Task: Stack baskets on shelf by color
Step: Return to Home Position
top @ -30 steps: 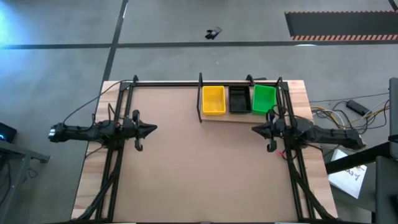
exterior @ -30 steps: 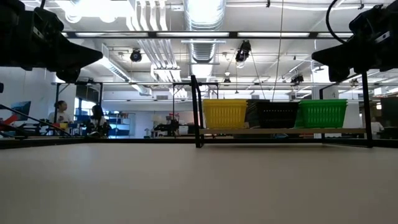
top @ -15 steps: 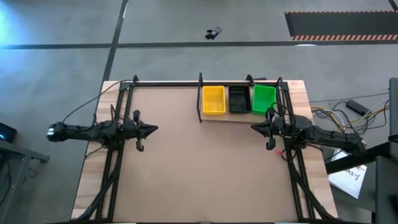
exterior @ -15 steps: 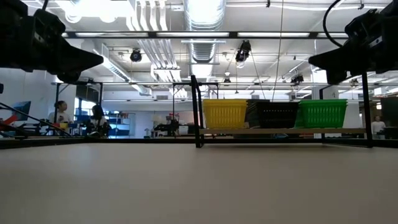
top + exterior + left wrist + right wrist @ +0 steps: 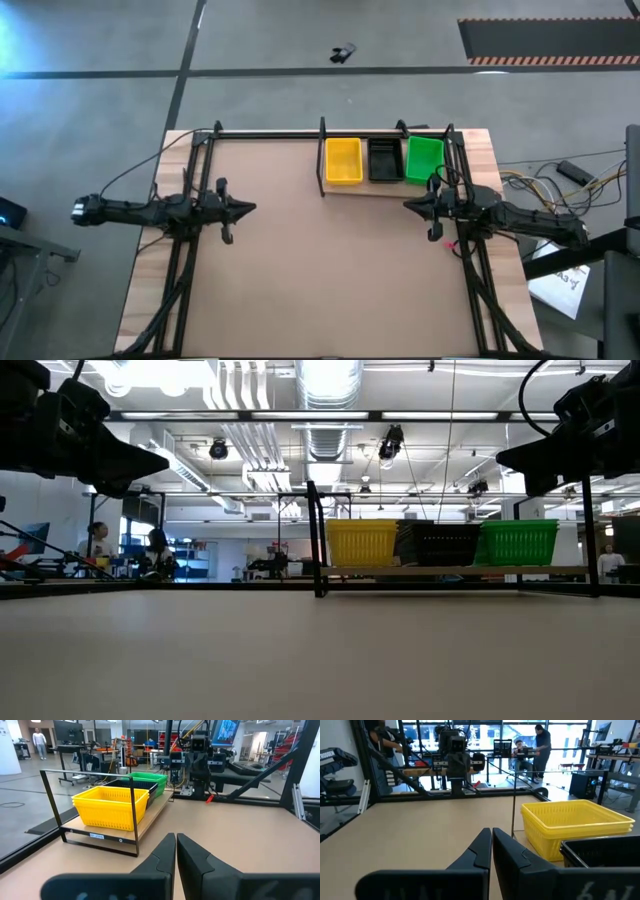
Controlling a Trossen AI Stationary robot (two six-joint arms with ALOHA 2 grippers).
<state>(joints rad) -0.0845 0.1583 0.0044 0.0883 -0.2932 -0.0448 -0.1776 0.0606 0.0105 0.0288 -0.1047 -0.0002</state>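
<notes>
Yellow (image 5: pixel 343 160), black (image 5: pixel 382 160) and green (image 5: pixel 424 158) baskets stand side by side on the pale shelf plank (image 5: pixel 385 188) at the table's far right. In the low view the yellow (image 5: pixel 362 543), black (image 5: pixel 437 544) and green (image 5: pixel 518 542) baskets rest with their bottoms on the plank (image 5: pixel 450 571). The yellow one (image 5: pixel 577 827) shows layered rims, as if nested. My left gripper (image 5: pixel 250 208) hovers shut over the table's left side, its tips (image 5: pixel 175 836) pointing toward the right. My right gripper (image 5: pixel 408 207) hovers shut just near of the shelf, its tips (image 5: pixel 491 831) pointing left. Neither holds anything.
Thin black posts (image 5: pixel 318 540) frame the shelf, with a rail (image 5: pixel 320 131) along the table's far edge. Bare brown tabletop (image 5: pixel 320 270) lies between and in front of the arms. Cables and paper lie off the table's right side (image 5: pixel 560 180). People stand in the room behind (image 5: pixel 97 540).
My right gripper has edged slightly toward the table's left, staying shut. My left gripper has crept slightly toward the table's middle, also shut. The baskets have not moved.
</notes>
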